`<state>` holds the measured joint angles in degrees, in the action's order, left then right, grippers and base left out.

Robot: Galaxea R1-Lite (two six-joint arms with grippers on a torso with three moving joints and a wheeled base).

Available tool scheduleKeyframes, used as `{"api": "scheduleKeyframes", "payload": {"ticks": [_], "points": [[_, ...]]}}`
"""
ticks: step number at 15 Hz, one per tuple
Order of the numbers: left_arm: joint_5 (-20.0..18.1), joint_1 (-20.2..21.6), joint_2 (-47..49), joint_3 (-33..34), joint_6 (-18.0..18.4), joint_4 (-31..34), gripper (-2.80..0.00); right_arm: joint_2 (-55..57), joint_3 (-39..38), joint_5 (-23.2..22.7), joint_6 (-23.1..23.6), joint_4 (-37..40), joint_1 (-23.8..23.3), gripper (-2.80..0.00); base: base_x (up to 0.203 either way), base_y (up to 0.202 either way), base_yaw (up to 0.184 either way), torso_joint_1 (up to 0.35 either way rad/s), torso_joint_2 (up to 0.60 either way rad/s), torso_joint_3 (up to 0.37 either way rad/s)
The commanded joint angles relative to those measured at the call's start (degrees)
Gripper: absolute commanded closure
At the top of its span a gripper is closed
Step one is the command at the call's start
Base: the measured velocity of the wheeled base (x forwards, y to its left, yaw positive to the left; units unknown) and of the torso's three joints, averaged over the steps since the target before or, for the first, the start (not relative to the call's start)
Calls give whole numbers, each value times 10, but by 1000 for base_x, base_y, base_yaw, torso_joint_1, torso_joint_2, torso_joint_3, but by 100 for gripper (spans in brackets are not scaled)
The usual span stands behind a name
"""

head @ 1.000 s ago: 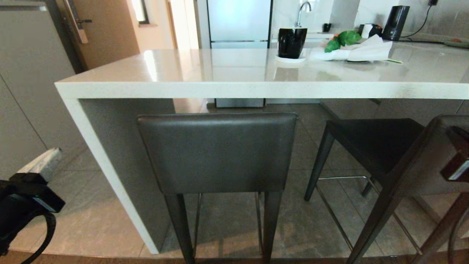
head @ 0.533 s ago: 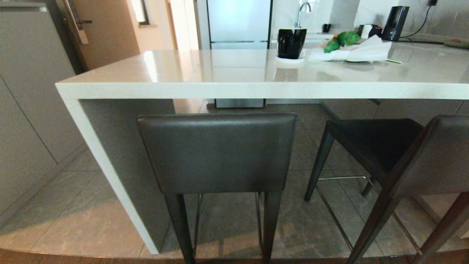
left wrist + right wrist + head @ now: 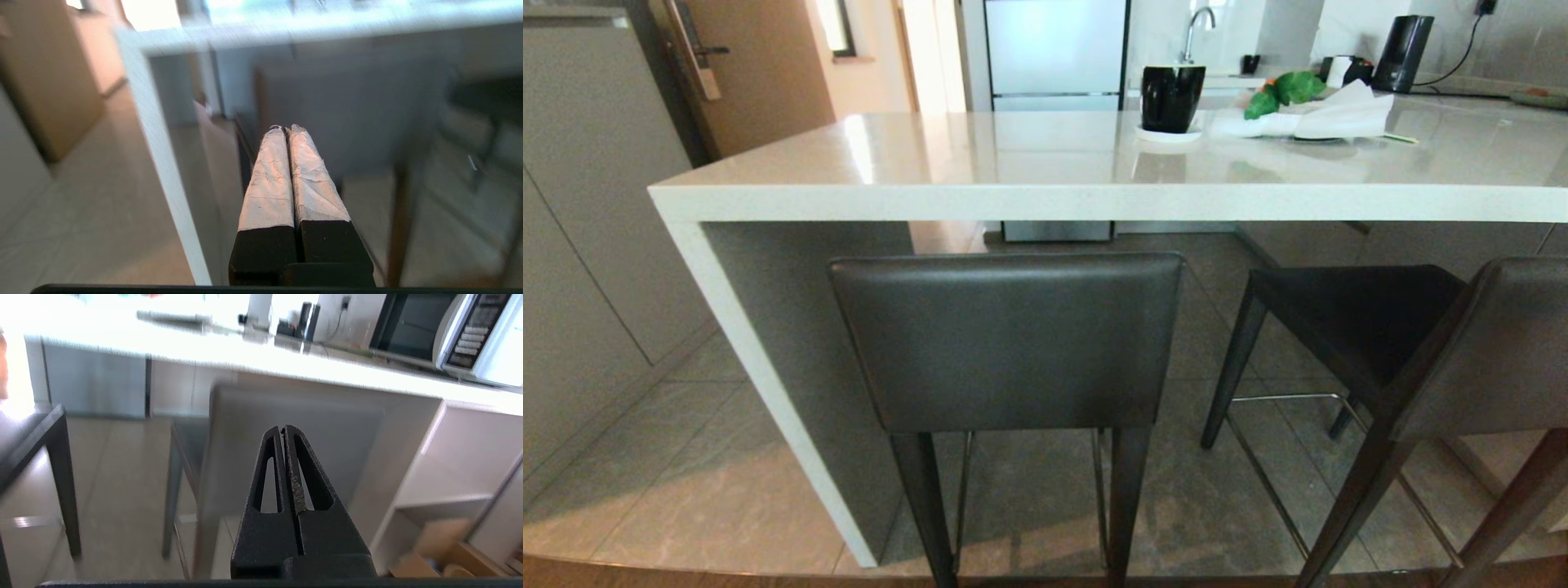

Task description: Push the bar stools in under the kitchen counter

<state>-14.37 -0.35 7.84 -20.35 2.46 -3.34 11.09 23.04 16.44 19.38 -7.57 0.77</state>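
Two bar stools stand at the kitchen counter (image 3: pixel 1045 200). The left stool's dark grey backrest (image 3: pixel 1009 339) faces me, just below the counter's thick white edge. The right stool is turned at an angle; its seat (image 3: pixel 1356 318) reaches partly under the counter and its backrest (image 3: pixel 1503 343) stands out from it. Neither gripper shows in the head view. My left gripper (image 3: pixel 287 128), with white-wrapped fingers, is shut and empty, pointing toward a blurred stool backrest (image 3: pixel 347 106) without touching it. My right gripper (image 3: pixel 284 428) is shut and empty, short of the other stool's backrest (image 3: pixel 327 412).
A black mug (image 3: pixel 1172 96) on a white coaster, a white cloth with green leaves (image 3: pixel 1339 114) and a kettle (image 3: pixel 1403 51) sit on the counter. Grey cabinets (image 3: pixel 580 245) line the left. A microwave (image 3: pixel 449 330) and a low shelf with boxes (image 3: pixel 449 539) lie to the right.
One second ago both arms showed at the lower left and right edges of the head view; both have since dropped out of it. The stools have not moved.
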Motion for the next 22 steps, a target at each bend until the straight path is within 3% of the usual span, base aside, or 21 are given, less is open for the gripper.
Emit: {"api": "scheduleKeyframes", "payload": {"ticks": [1, 6, 7, 9, 10, 11, 12, 14, 18, 22], "points": [[-22, 2, -80, 33, 34, 52, 0, -77, -39, -4, 2, 17, -10, 0, 0, 0, 0, 0, 0, 0], [11, 3, -78, 192, 45, -70, 0, -110, -221, -29, -68, -16, -11, 0, 0, 0, 0, 0, 0, 0], [27, 3, -78, 206, 37, -77, 0, -111, -231, -52, -92, -16, -11, 0, 0, 0, 0, 0, 0, 0], [62, 3, -78, 204, 13, -49, 0, -111, -231, -148, -118, 9, -11, 0, 0, 0, 0, 0, 0, 0], [102, 3, -78, 204, 9, -26, 0, -111, -231, -186, -122, 49, -10, 0, 0, 0, 0, 0, 0, 0], [124, 3, -78, 204, -12, -12, 0, -111, -230, -195, -126, 64, -10, 0, 0, 0, 0, 0, 0, 0], [129, 3, -78, 204, -39, -9, 0, -111, -230, -194, -127, 68, -9, 0, 0, 0, 0, 0, 0, 0], [128, 3, -78, 204, -40, -9, 0, -110, -230, -183, -134, 80, -10, 0, 0, 0, 0, 0, 0, 0], [104, 3, -78, 204, 23, -17, 0, -110, -230, -175, -151, 78, -10, 0, 0, 0, 0, 0, 0, 0], [95, 2, -77, 191, 7, 22, 0, -110, -230, -174, -153, 78, -10, 0, 0, 0, 0, 0, 0, 0]]}}
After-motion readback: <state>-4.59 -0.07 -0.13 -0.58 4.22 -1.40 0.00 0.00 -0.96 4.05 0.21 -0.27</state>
